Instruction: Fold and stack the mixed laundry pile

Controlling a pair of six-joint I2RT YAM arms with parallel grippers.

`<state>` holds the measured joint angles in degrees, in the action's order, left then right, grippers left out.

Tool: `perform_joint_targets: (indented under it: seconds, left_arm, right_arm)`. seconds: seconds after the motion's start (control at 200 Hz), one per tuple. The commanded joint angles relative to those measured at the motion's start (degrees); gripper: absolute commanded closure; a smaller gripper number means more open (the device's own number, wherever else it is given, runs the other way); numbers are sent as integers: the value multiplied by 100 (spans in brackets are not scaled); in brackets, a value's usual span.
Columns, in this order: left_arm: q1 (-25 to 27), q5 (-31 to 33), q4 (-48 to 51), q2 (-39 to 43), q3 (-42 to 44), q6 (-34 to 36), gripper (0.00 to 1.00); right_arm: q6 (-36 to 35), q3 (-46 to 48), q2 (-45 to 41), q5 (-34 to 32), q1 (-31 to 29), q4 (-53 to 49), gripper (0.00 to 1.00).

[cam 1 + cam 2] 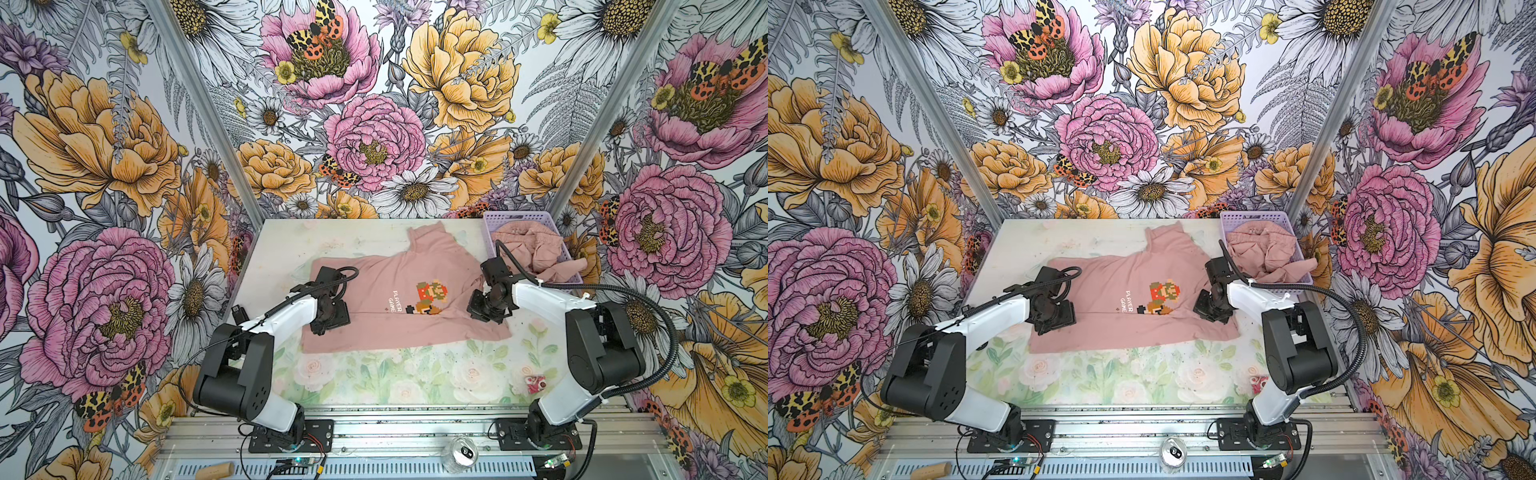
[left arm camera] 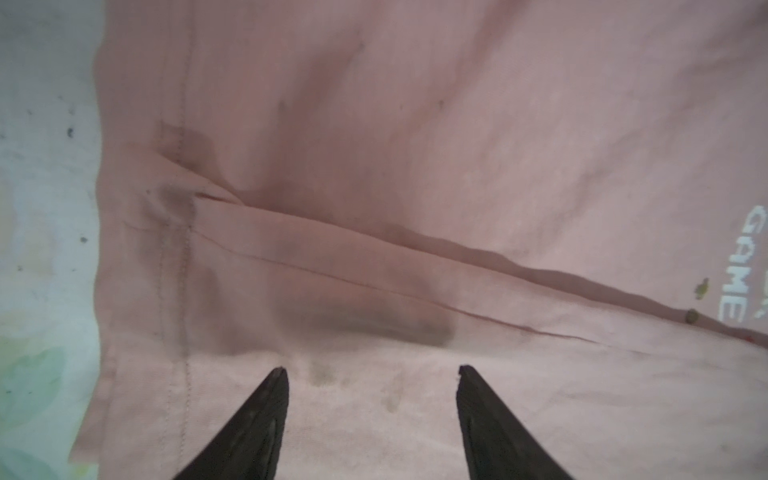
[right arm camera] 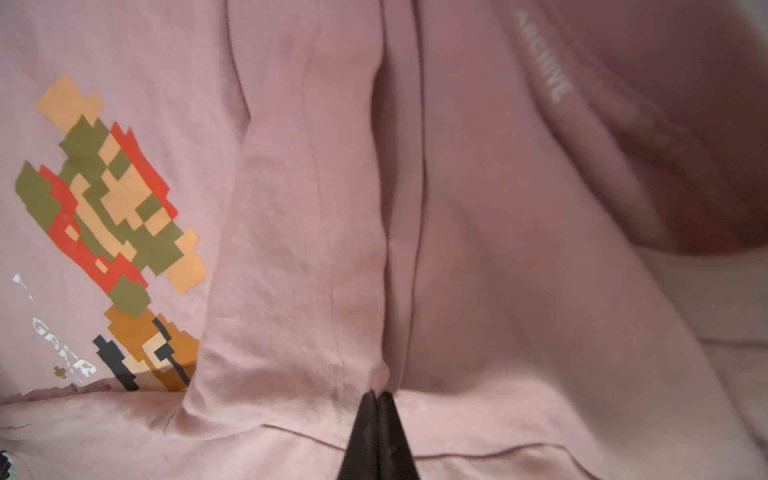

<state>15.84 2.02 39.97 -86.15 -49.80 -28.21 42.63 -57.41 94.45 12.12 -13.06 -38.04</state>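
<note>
Place: shirt (image 1: pixel 374 332) spread on table (image 1: pixel 291 241), pile (image 1: pixel 536 249) in basket (image 1: pixel 515 215) | feel: likely light, limp, best gripped at hems | right claw (image 3: pixel 377 395): pinched tight on shirt fold | left claw (image 2: pixel 372 369): wide, empty, over hem

In both top views the left gripper (image 1: pixel 330 318) and right gripper (image 1: pixel 486 309) hide their own fingertips. In the basket (image 1: pixel 519 214), the pink heap (image 1: pixel 536 249) cannot be separated into garments. The lettering (image 2: pixel 744 266) on the shirt (image 2: pixel 415 124) is cut off by the left wrist view's edge. The small white print (image 3: pixel 544 62) is blurred.
</note>
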Motion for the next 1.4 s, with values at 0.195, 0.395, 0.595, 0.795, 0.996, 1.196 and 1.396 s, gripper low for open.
perform_joint_targets:
  seconds: [0.195, 0.395, 0.595, 0.795, 0.996, 1.196, 1.396]
  left_arm:
    - [-46, -158, -173, -4, 80, -64, 35]
    - [-41, -195, -191, -3, 137, -71, 35]
    - [-33, -253, -186, -21, 177, -65, 35]
    - [-36, -294, -195, -84, 216, -57, 36]
    - [-9, -322, -221, -151, 198, -54, 36]
    - [20, -341, -208, -186, 193, -54, 36]
    - [31, -360, -199, -84, 247, -106, 36]
  right_arm:
    - [-49, -1102, 423, 157, -16, 108, 100]
    - [-175, -1718, 896, 168, -120, 102, 100]
    - [-346, -2236, 1312, 109, -244, 95, 100]
    - [-507, -2583, 1615, 140, -398, 78, 100]
    - [-657, -2887, 1888, 150, -537, 8, 100]
    - [-783, -3166, 2154, 143, -601, -71, 100]
    - [-963, -3590, 2452, 225, -631, -203, 100]
